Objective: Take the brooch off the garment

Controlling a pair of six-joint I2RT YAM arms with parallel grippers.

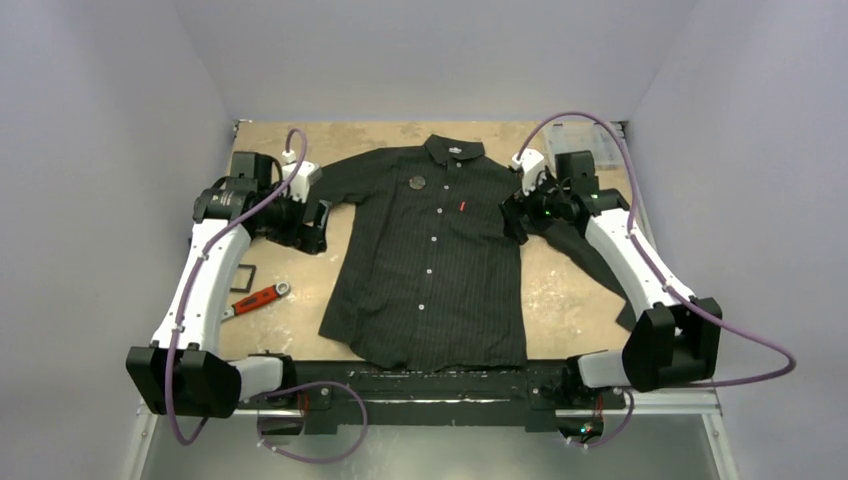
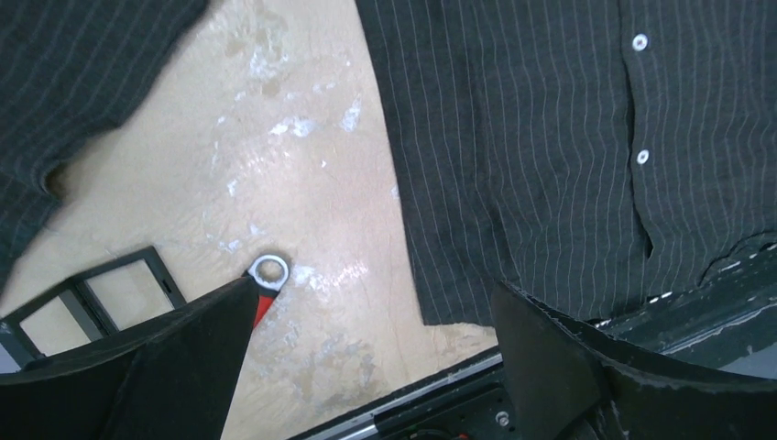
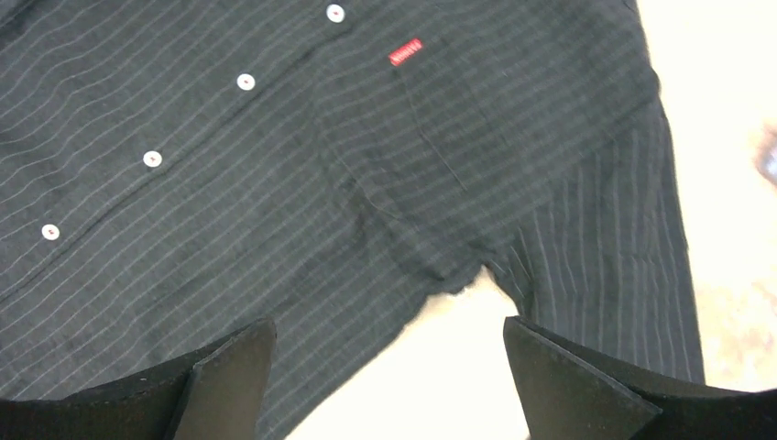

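The garment, a black pinstriped long-sleeved shirt, lies flat and face up in the middle of the table, collar at the far end. The brooch, a small round grey disc, sits on its chest left of the button line, below the collar. A tiny red tag shows to the right of the buttons. My left gripper hovers open beside the shirt's left sleeve, holding nothing. My right gripper hovers open over the right armpit, holding nothing. The wrist views show shirt cloth but not the brooch.
A red-handled wrench lies on the table left of the shirt; its ring end shows in the left wrist view. A small black frame lies beside it. A clear container stands at the far right corner.
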